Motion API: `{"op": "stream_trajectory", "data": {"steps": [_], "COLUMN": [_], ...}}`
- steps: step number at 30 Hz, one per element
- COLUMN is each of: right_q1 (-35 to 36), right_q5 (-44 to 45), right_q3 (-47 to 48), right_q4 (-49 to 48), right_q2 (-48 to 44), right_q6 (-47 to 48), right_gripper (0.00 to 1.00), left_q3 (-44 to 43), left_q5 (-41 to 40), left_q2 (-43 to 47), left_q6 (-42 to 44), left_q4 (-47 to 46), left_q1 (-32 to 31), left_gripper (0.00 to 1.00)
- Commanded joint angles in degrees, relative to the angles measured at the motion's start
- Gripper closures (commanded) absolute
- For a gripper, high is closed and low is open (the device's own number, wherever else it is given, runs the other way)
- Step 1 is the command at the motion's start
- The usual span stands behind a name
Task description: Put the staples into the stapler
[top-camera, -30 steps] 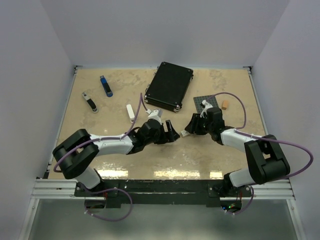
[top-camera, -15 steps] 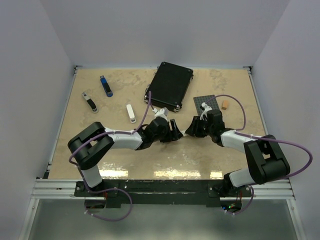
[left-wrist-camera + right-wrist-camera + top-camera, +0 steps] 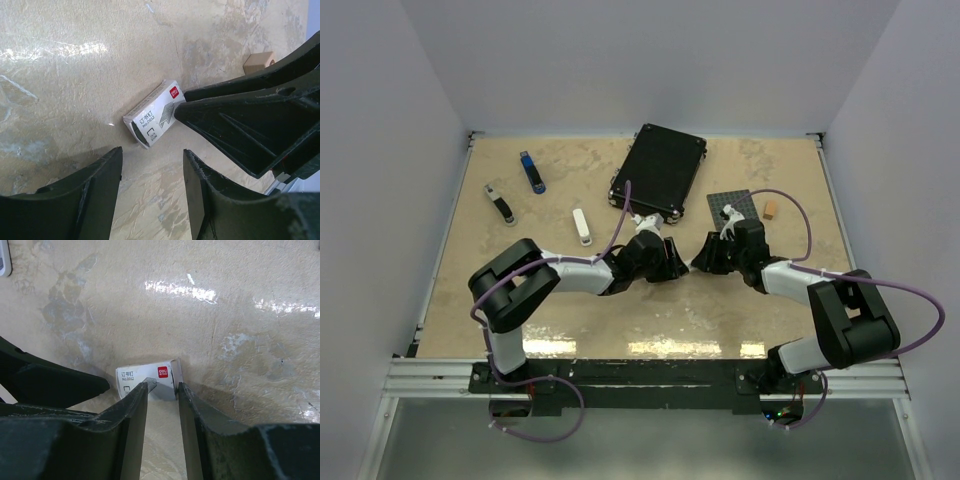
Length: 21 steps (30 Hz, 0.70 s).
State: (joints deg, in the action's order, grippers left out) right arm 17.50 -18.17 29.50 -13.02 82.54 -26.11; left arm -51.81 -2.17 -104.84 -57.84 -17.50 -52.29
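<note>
Left gripper point(image 3: 152, 155) hangs low with its fingers partly open. The staples point(image 3: 154, 113), a small white box with a red mark, lie flat on the table point(image 3: 75, 60) just beyond those tips, not between them. On the opposite side of the box I have the right gripper point(image 3: 163, 387), with only a narrow slit between its fingers point(image 3: 192, 410). Its tips sit at the end of the box that bears the red mark, but I cannot tell whether they pinch it. Past the box in the left wrist view, a pale wooden cube point(image 3: 258, 62) sits apart from it. From above, a black case point(image 3: 660, 172) lies beyond the box and a white stick point(image 3: 582, 225) lies to its left, both well apart from it
</note>
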Motion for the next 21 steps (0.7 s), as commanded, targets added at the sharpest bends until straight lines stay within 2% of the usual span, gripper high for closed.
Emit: {"op": "stream_trajectory", "data": {"steps": [1, 12, 21], "right_q1": [-0.18, -0.27, -0.18], "right_q5": [-0.81, -0.28, -1.07], "right_q3": [-0.49, 0.65, 0.83], "right_q4": [-2.54, -2.89, -3.07], "right_q2": [-0.80, 0.43, 1.48], "right_q6": [-0.17, -0.26, -0.17], "right_gripper": [0.65, 0.61, 0.64], "left_q3": [-1.80, -0.75, -0.75], "left_q5": [-1.16, -1.87, -1.87], "left_q2": [-0.11, 0.51, 0.16], "left_q6": [0.45, 0.19, -0.08], "left_q4": [0.00, 0.36, 0.01], "left_q1": [-0.27, -0.27, -0.09], "left_gripper": [0.44, 0.47, 0.48]}}
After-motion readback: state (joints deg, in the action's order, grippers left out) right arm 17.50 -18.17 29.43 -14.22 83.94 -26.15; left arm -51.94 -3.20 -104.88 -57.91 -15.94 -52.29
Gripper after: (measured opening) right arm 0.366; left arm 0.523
